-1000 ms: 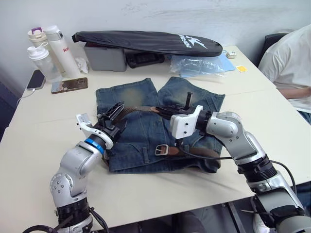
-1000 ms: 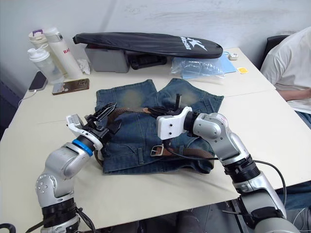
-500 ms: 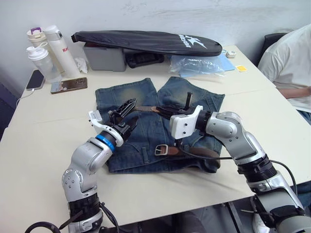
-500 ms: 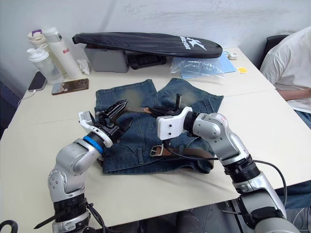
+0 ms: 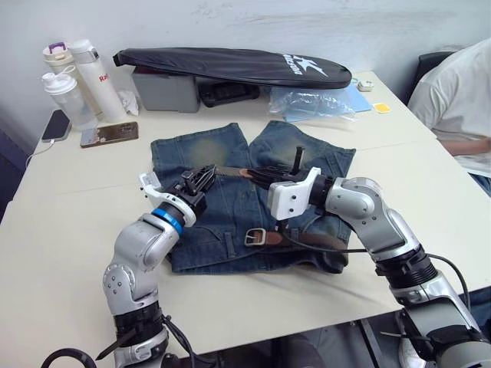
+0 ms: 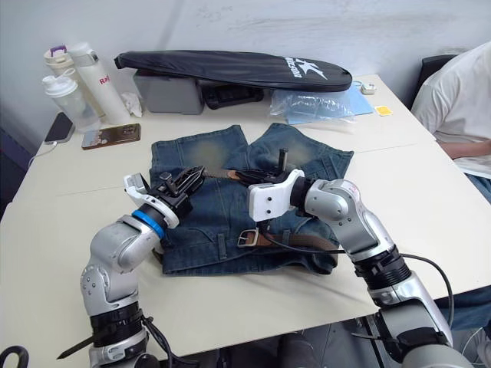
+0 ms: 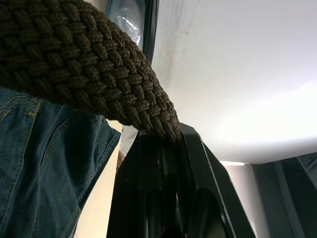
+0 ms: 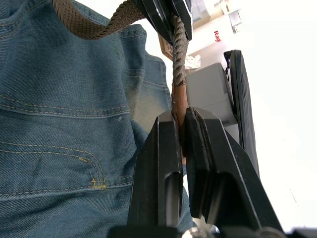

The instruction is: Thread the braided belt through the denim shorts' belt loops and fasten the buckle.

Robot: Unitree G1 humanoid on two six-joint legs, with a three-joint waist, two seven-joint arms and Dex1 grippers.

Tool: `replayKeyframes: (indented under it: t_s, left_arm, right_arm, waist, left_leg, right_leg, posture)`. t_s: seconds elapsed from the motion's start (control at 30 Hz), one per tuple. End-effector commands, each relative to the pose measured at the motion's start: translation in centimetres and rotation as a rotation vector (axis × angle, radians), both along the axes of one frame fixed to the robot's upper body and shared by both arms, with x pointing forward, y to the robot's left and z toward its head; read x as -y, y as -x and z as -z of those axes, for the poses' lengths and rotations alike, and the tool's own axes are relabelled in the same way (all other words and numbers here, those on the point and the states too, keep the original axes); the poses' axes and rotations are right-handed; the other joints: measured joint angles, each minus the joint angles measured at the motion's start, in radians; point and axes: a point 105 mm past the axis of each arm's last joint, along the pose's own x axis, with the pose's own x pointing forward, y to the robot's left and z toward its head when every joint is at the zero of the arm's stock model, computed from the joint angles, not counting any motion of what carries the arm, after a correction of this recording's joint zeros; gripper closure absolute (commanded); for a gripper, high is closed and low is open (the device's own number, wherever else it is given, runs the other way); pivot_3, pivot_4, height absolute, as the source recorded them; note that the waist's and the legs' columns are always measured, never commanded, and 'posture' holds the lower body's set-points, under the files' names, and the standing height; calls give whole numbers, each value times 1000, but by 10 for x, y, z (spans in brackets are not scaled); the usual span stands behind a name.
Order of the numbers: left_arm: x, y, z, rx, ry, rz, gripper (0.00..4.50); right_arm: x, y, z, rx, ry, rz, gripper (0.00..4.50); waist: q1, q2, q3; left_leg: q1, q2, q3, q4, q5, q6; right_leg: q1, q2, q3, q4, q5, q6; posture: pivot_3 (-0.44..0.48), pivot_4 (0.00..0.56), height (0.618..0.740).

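Both grippers clamped on the braided belt (image 5: 230, 172) rn: left gripper (image 5: 201, 180) pinches it over the left half of the denim shorts (image 5: 230, 203), right gripper (image 5: 261, 177) has the tapered tip end nipped between its fingers (image 8: 166, 148), just right of the left one, w/ a short taut span betw them. Shorts lie flat mid-table, waistband on the near edge, legs pointing far. Buckle (image 5: 255, 237) sits on the waistband near centre, belt runs right from it along the waistband and seems to pass under the right arm; can't tell how many belt loops (image 5: 230, 244) are already threaded from here. My read: we're mid handover/regrip of the free end, prob to aim the tip at the next loop. To do it well imo: keep one gripper shut on the belt at all times, release only once the other has a firm hold, regrip close behind the tip so it stays stiff, keep the braid untwisted, bring the tip low and flat along the waistband, feed slow. Risk: pulling up drags the denim and bunches the waistband, closing the loop mouths.
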Motion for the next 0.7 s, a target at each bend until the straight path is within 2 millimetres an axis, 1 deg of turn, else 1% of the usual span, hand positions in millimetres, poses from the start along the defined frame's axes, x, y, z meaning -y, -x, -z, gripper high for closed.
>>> replayKeyframes:
  t_s: [0.03, 0.07, 0.1, 0.2, 0.23, 0.3, 0.33, 0.4, 0.43, 0.47, 0.53, 0.63, 0.7]
  left_arm:
    - [2, 2, -12, 43, 4, 9, 4428]
    - [1, 1, -12, 45, -1, 7, 4500]
    - [0, 1, -12, 47, -4, 7, 4500]
    - [-7, -1, -13, 49, -23, -12, 4500]
    - [-11, -1, -14, 55, -26, -26, 4500]
    - [-19, 1, -16, 72, -40, -50, 4500]
    - [-23, 2, -17, 79, -50, -61, 4500]
    - [-32, 9, -15, 108, -116, -68, 4500]
    - [-34, 11, -14, 117, -137, -68, 4500]
    - [-39, 13, -12, 119, -171, -71, 4500]
    - [-45, 16, -9, 123, -206, -74, 4500]
    - [-58, 23, -9, 181, -308, -43, 4500]
    - [-64, 34, -11, 238, -434, 14, 4500]
  right_arm:
    - [-5, 12, -22, -65, -175, -64, 4500]
    - [-5, 13, -24, -78, -182, -72, 3654]
    - [-5, 14, -24, -79, -177, -74, 3369]
    - [-4, 18, -24, -104, -157, -89, 1969]
    - [-3, 19, -26, -115, -154, -94, 1399]
    - [0, 22, -29, -146, -152, -100, 419]
    - [3, 24, -28, -188, -145, -103, 33]
    - [15, 32, -24, -375, -161, -105, 33]
    - [18, 35, -23, -440, -166, -109, 33]
    - [23, 39, -26, -514, -185, -107, 33]
    - [27, 43, -30, -605, -201, -101, 33]
    - [35, 52, -32, -762, -167, -97, 33]
    - [41, 60, -32, -894, -136, -94, 33]
  waist:
    - [0, 0, 0]
    - [0, 0, 0]
    - [0, 1, 1]
    - [-1, 1, 1]
    - [-1, 1, 1]
    - [-1, 1, 2]
    - [0, 1, 2]
    - [1, 1, 3]
    - [2, 1, 3]
    - [2, 1, 3]
    - [1, 1, 4]
    - [0, 1, 4]
    - [-3, 1, 5]
  left_leg:
    - [0, 0, 0, 0, 0, 0]
    - [0, 0, 0, 0, 0, 0]
    - [0, 0, 0, 0, 0, 0]
    - [0, 0, 0, -1, 0, 0]
    - [0, 0, -1, -1, 0, 0]
    - [0, 0, -1, -1, 0, 0]
    - [0, 0, -1, -1, 0, 0]
    - [0, 0, -1, -1, 0, 0]
    - [0, 1, -1, -2, 0, 0]
    - [0, 1, -2, -2, 0, 0]
    - [0, 4, -2, -3, 0, 1]
    - [0, 4, -3, -4, 0, 1]
    - [-1, 5, -4, -5, 0, 1]
  right_leg:
    - [0, 0, 0, 0, 0, 0]
    - [0, 0, 0, 0, 0, 0]
    - [0, 0, 0, 0, 0, 0]
    - [0, 0, 0, 0, 0, 0]
    - [0, 0, 0, 0, 0, 0]
    - [0, 0, 0, 0, 0, 0]
    - [0, 0, 0, 0, 0, 0]
    - [0, -1, 0, 0, 0, 0]
    - [0, -1, 0, 0, 0, 0]
    - [0, -3, 0, 0, 0, 0]
    - [0, -5, 0, 0, -1, -1]
    - [0, -7, 1, -1, -2, -3]
    - [-1, -7, 1, -1, -3, -5]
  posture:
    - [0, 150, 740]
    - [0, 150, 740]
    - [0, 150, 740]
    - [0, 150, 740]
    - [0, 150, 740]
    - [0, 150, 740]
    - [0, 150, 740]
    - [0, 150, 740]
    - [0, 150, 740]
    - [0, 150, 740]
    - [0, 150, 740]
    - [0, 150, 740]
    - [0, 150, 740]
